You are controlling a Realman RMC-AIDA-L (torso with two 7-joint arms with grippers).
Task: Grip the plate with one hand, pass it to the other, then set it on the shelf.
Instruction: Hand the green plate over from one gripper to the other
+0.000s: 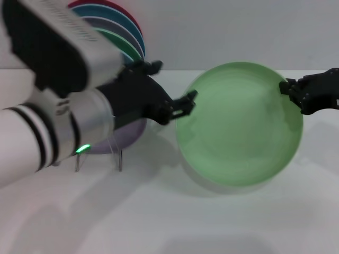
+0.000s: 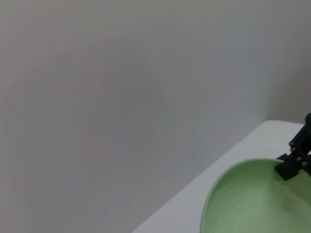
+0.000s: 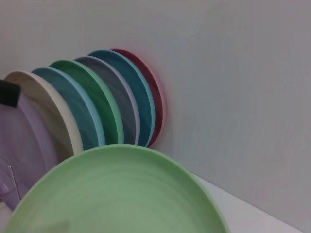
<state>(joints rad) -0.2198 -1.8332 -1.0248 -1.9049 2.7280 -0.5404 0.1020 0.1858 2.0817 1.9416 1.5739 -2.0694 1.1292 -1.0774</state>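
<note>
plate (image 1: pixel 239 124) held above desk (image 1: pixel 159 211), between both arms | left gripper (image 1: pixel 183 106) jaws open at plate's left rim | right gripper (image 1: pixel 290 90) jaws pinching right rim | shelf (image 1: pixel 98 156) at left, carrying lilac plate (image 1: pixel 132 132)

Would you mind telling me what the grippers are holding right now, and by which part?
Only the right gripper holds the plate, by its rim; the left gripper is open at the opposite edge.

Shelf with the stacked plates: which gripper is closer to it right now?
Left. The left gripper sits just beside the shelf, at the plate's near rim. The right gripper is at the plate's far rim, a full plate-width farther away.
</note>
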